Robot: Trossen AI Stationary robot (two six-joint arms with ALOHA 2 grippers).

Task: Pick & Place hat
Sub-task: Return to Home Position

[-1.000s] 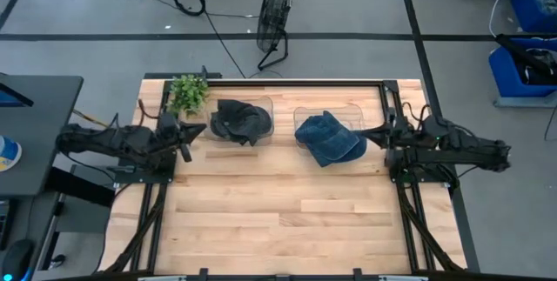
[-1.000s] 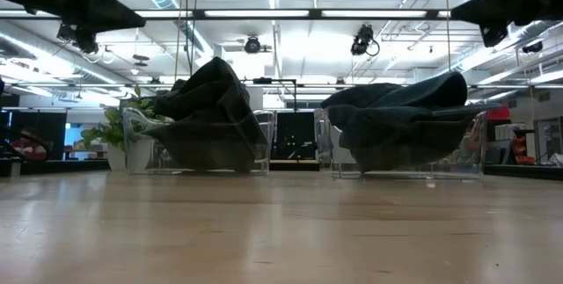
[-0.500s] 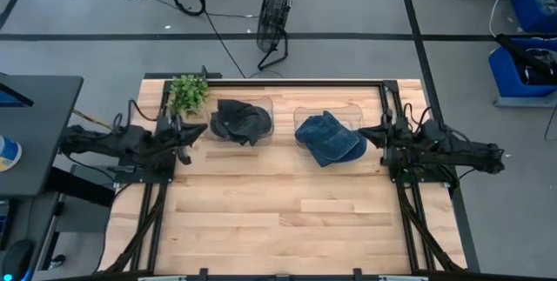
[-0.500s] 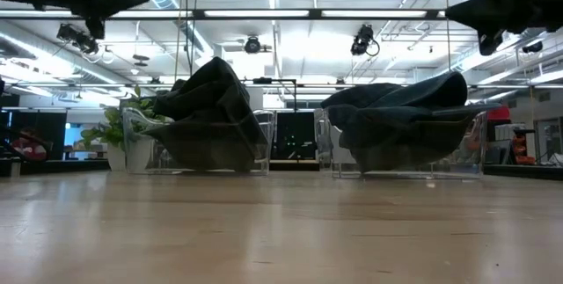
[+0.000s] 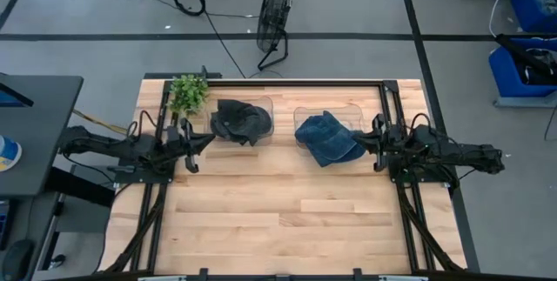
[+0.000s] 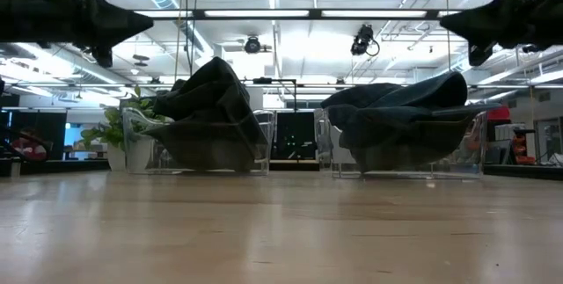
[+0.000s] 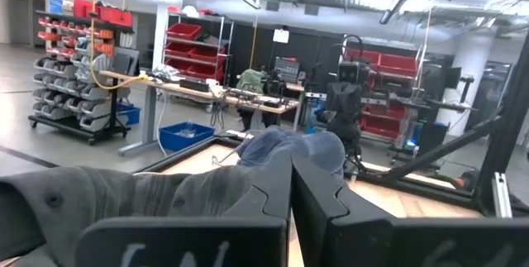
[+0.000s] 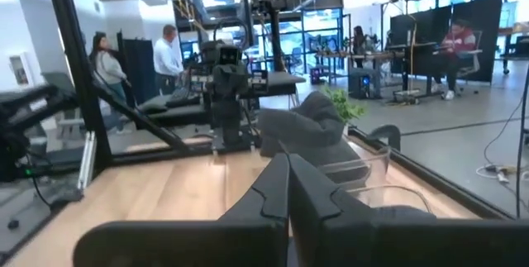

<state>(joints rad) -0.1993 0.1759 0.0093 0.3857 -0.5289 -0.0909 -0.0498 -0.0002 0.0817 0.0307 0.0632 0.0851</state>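
A dark grey hat (image 5: 239,120) lies crumpled in a clear bin (image 5: 268,105) at the table's far side. A blue denim hat (image 5: 329,138) lies in a second clear bin (image 5: 300,114) to its right, spilling over that bin's near rim. In the low view the grey hat (image 6: 207,99) and the denim hat (image 6: 400,108) bulge above their bins. My left gripper (image 5: 209,138) hangs shut just left of the grey hat, pointing at it. My right gripper (image 5: 359,139) hangs shut just right of the denim hat. Both are raised off the table (image 6: 149,24) (image 6: 442,22) and hold nothing.
A small potted plant (image 5: 187,94) stands at the far left corner, beside the grey hat's bin. The bare wooden table top (image 5: 278,211) stretches toward the near edge. A black frame rail (image 5: 296,81) runs along the far edge. People stand in the room beyond (image 8: 169,52).
Both grippers have sunk a little and drifted toward the table's near edge, staying shut beside their bins. The hats and bins have not moved.
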